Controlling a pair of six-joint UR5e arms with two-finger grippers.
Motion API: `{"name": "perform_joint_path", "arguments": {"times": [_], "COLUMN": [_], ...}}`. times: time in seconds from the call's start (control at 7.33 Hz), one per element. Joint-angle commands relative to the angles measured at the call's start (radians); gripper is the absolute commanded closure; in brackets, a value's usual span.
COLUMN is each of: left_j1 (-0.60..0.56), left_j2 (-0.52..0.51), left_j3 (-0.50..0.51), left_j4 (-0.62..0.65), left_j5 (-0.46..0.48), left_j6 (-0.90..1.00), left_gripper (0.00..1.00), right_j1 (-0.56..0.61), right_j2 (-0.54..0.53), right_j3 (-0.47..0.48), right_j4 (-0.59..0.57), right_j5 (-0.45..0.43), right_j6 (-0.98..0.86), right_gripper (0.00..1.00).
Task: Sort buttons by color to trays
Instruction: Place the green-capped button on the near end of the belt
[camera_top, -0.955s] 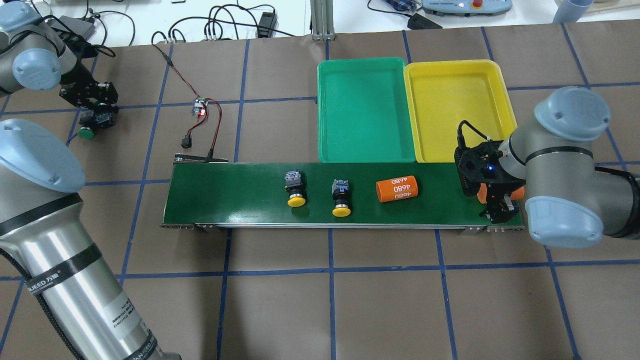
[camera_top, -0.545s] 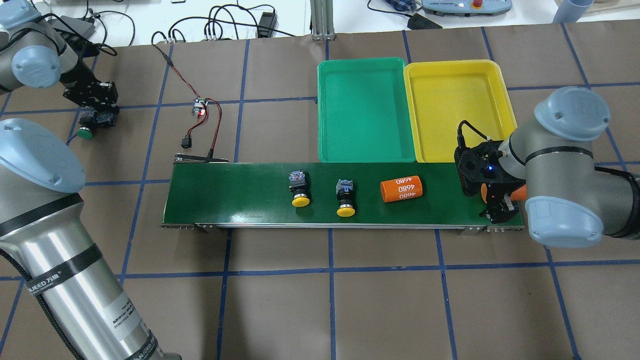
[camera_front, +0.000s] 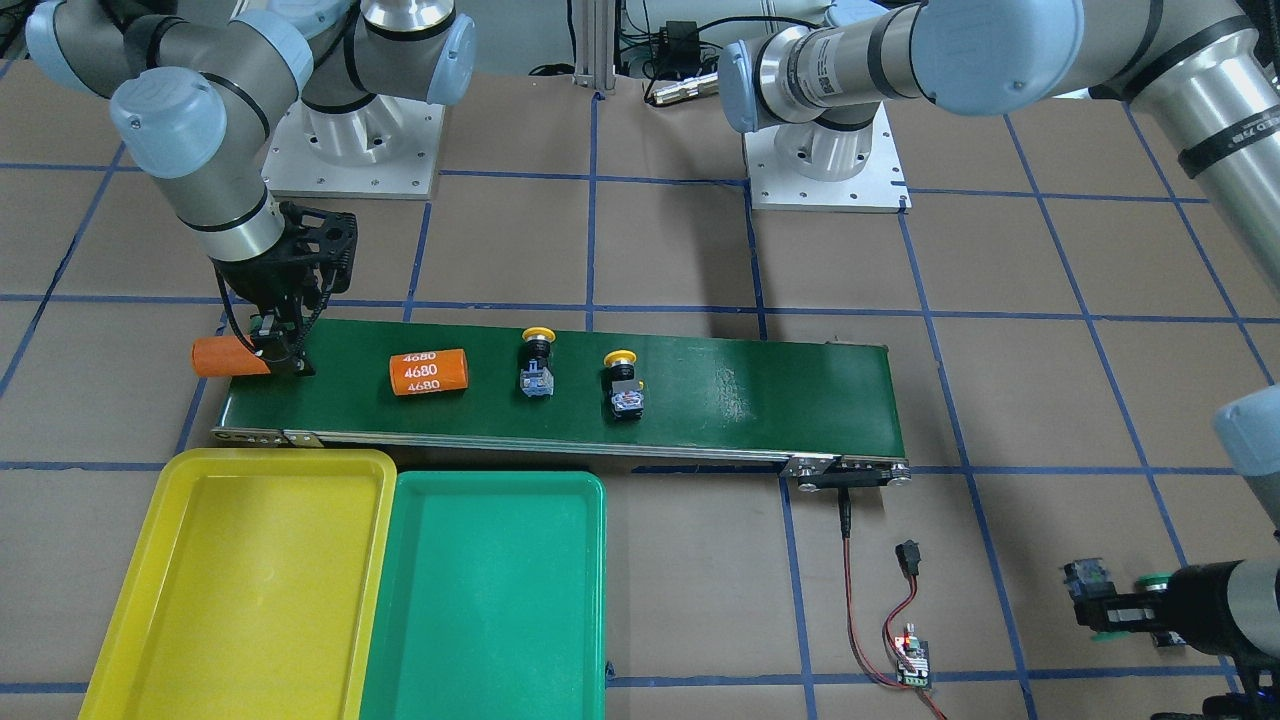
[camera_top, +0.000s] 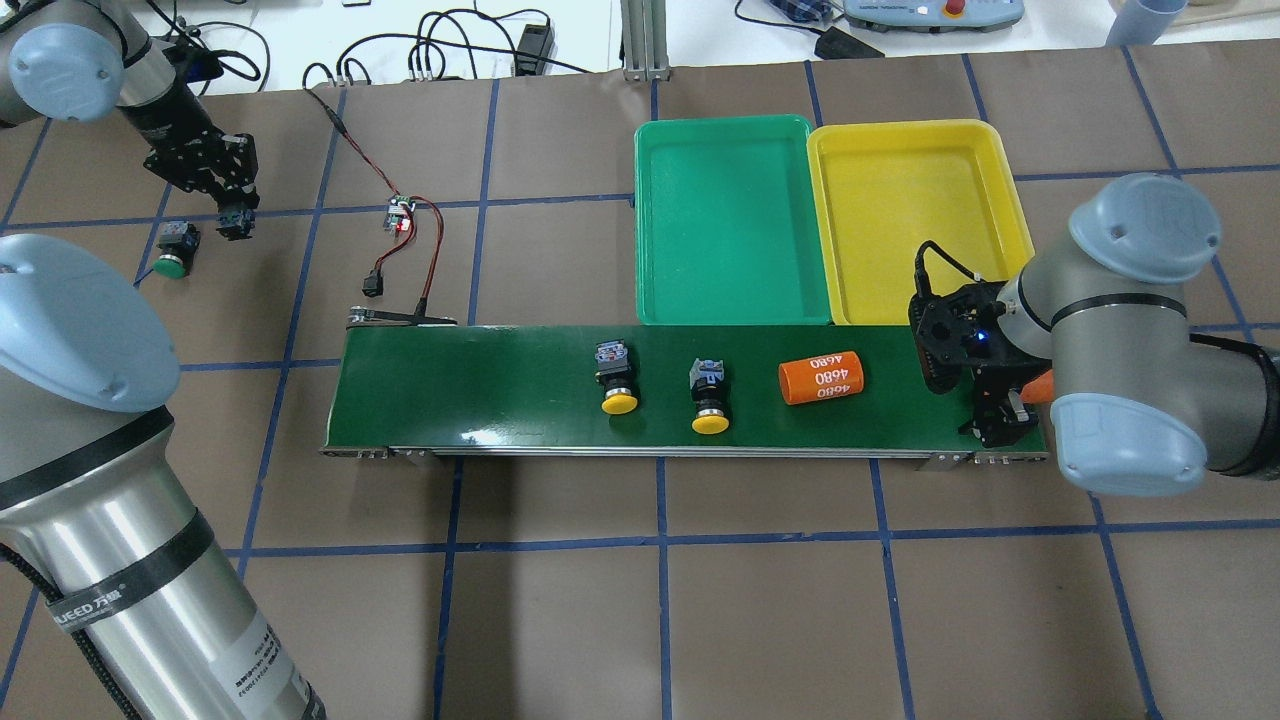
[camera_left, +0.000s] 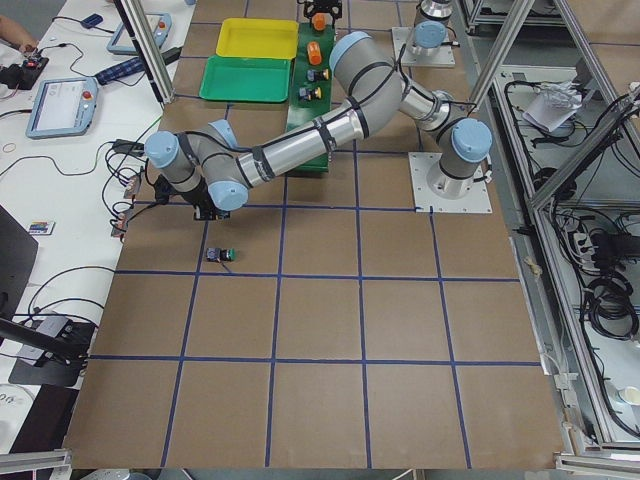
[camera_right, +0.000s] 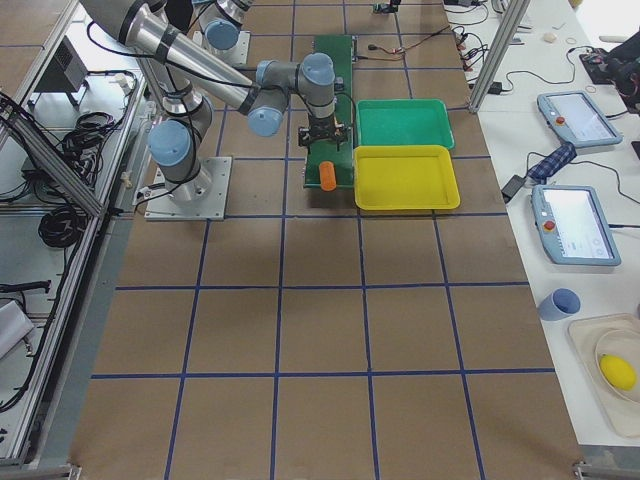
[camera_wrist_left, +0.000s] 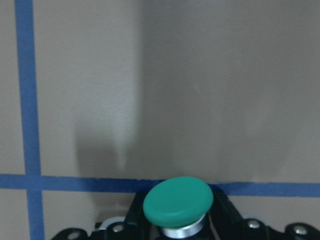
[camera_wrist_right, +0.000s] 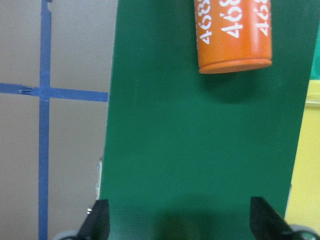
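- A loose green button (camera_top: 172, 252) lies on its side at the far left of the brown counter (camera_top: 560, 620). Its cap points toward the robot, and it is well apart from both trays.
- Just right of it, the left claw (camera_top: 236, 214) is clamped on the held green button (camera_wrist_left: 178, 200), over the counter.
- On the middle of the conveyor belt (camera_top: 470, 390) lie the first yellow button (camera_top: 618, 381) and, near it, the second yellow button (camera_top: 709, 398), both with caps toward the robot.
- The green tray (camera_top: 730, 220) sits just beyond the belt's far edge, touching the yellow tray (camera_top: 915, 210) on its right.
- The 4680 cylinder (camera_top: 823, 377), orange, lies on the belt to the right of the yellow buttons.
- The right claw (camera_wrist_right: 182, 227) hangs over the belt's right end, its jaws apart with only belt between them. A plain orange cylinder (camera_front: 225, 357) juts past the belt end just beside it.
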Motion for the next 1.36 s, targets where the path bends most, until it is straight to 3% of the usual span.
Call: {"name": "perform_joint_path", "arguments": {"times": [0.0, 0.27, 0.41, 0.68, 0.95, 1.23], "left_j1": [-0.121, -0.186, -0.215, -0.293, -0.31, -0.38], "left_j2": [0.17, 0.335, 0.424, 0.561, 0.572, 0.542], "left_j3": [-0.106, -0.383, -0.498, -0.687, -0.856, -0.878], "left_j4": [-0.182, -0.17, -0.157, -0.009, 0.278, 0.34], "left_j5": [-0.023, -0.045, -0.099, -0.091, -0.1, -0.1], "left_j6": [-0.136, -0.205, -0.245, -0.247, -0.302, -0.359], "left_gripper": [1.0, 1.0, 1.0, 1.0, 1.0, 1.0], "right_j1": [0.0, 0.0, 0.0, 0.0, 0.0, 0.0], "right_j2": [0.0, 0.0, 0.0, 0.0, 0.0, 0.0], "right_j3": [0.0, 0.0, 0.0, 0.003, 0.003, 0.003], "right_j4": [0.0, 0.0, 0.0, 0.0, 0.0, 0.0], "right_j5": [0.0, 0.0, 0.0, 0.0, 0.0, 0.0], "right_j6": [0.0, 0.0, 0.0, 0.0, 0.0, 0.0], "right_gripper": [0.0, 0.0, 0.0, 0.0, 0.0, 0.0]}}
